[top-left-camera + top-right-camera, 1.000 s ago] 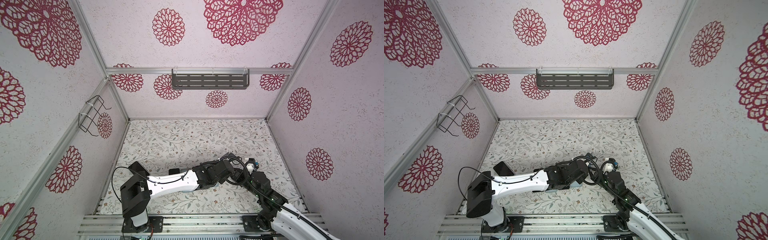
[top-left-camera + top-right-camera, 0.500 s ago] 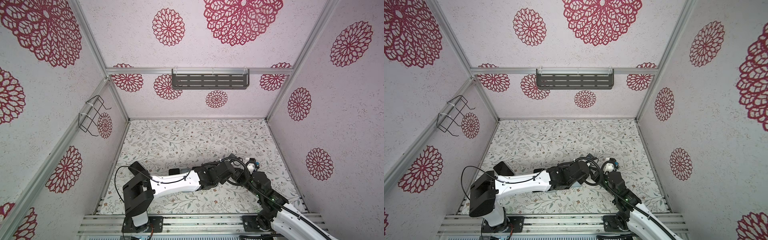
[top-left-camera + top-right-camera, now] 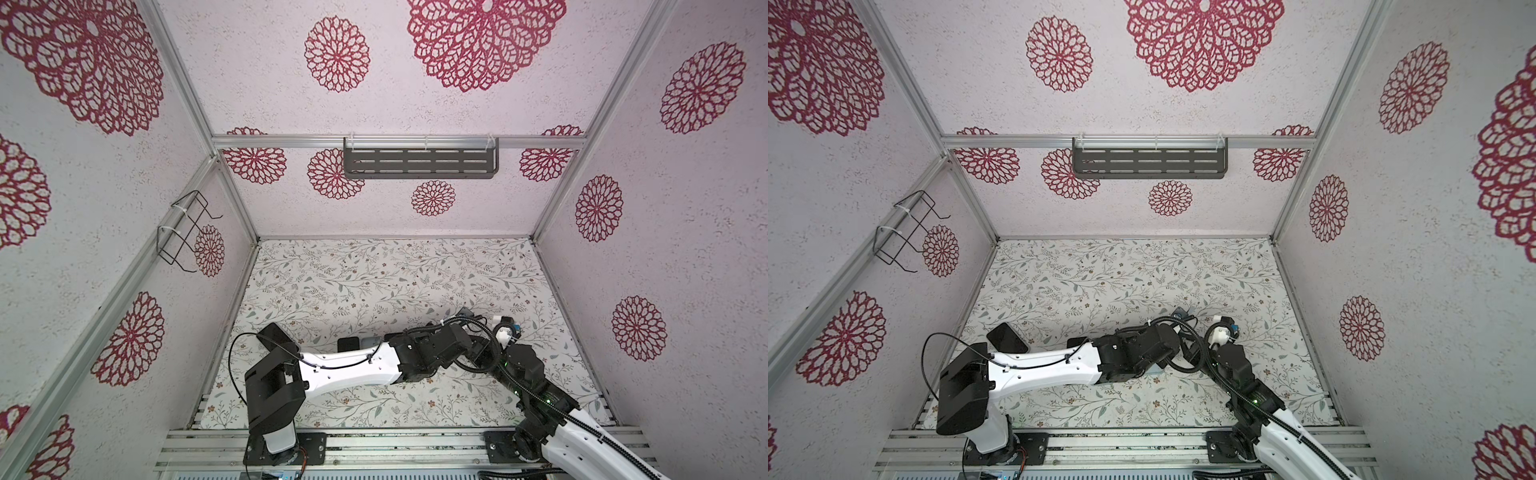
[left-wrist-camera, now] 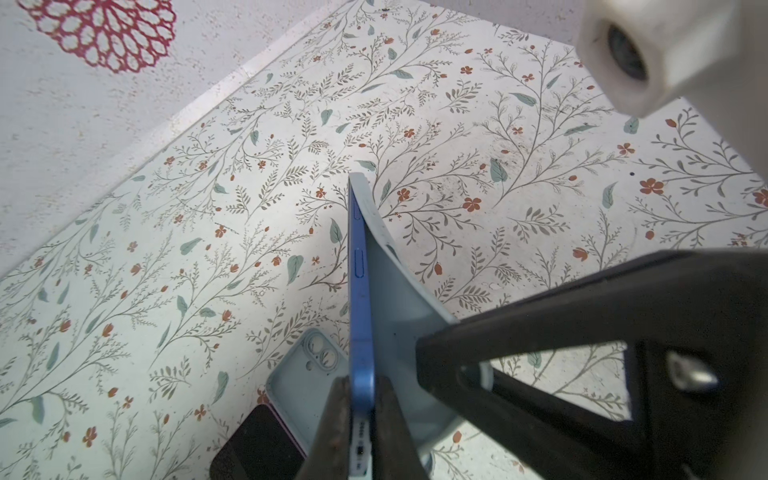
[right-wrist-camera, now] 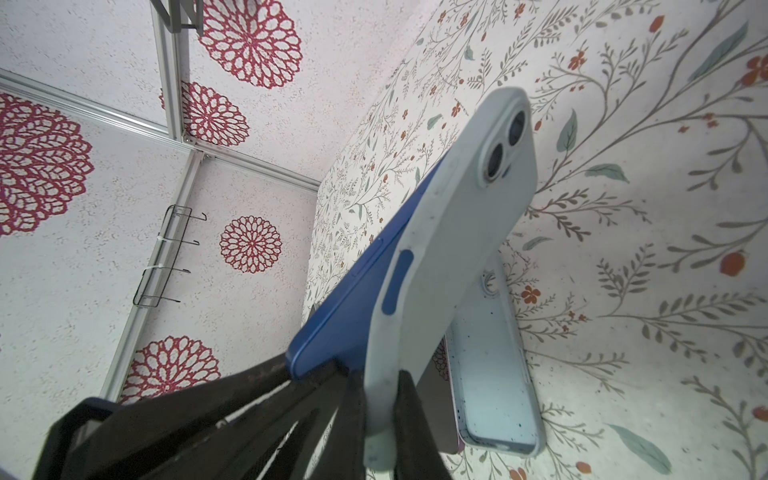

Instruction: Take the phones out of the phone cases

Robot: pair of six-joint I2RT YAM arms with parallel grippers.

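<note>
The blue phone [image 4: 360, 291] is held edge-up above the floral table, its lower end peeled out of the pale grey-blue phone case [image 4: 401, 303]. Its top end still sits inside the case. My left gripper [image 4: 361, 388] is shut on the phone's bottom edge, by the charging port. In the right wrist view the phone [image 5: 353, 311] juts out beside the case [image 5: 453, 224], whose camera holes face out. My right gripper [image 5: 380, 384] is shut on the case's free bottom edge. In both top views the two wrists meet just right of the table's middle and hide the grip.
An empty pale blue case [image 4: 305, 376] lies open side up on the table beneath the held phone. Beside it lies a dark phone with a pink edge [image 4: 257, 451]. Another dark phone [image 3: 275, 336] lies at the front left. A grey shelf [image 3: 419, 163] and a wire rack [image 3: 183, 232] hang on the walls.
My left gripper has closed onto the phone's bottom edge, and the left arm has shifted slightly to the right. The right arm has stayed where it was.
</note>
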